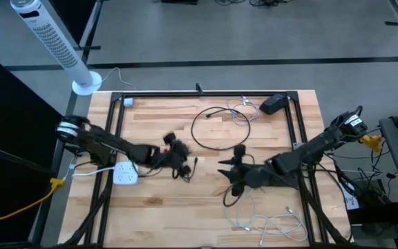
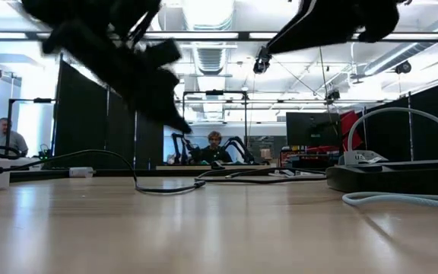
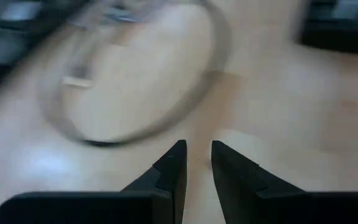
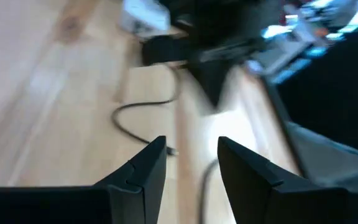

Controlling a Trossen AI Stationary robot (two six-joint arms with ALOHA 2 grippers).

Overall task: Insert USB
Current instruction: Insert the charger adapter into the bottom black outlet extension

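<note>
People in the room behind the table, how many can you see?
2. One person sits at the far left edge of the low view; another person sits near the middle, behind the cables. Others may be hidden by the arms.

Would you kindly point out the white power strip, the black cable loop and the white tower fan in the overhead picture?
white power strip [image 1: 124, 174]: high view, middle of its top face.
black cable loop [image 1: 194, 132]: high view, left side of the loop.
white tower fan [image 1: 50, 38]: high view, middle of its column.

Power strip [image 1: 124, 173] at table's left [image 1: 157, 214], cable loop [image 1: 220, 128] centre rear, adapter [image 1: 275, 104] rear right.
</note>
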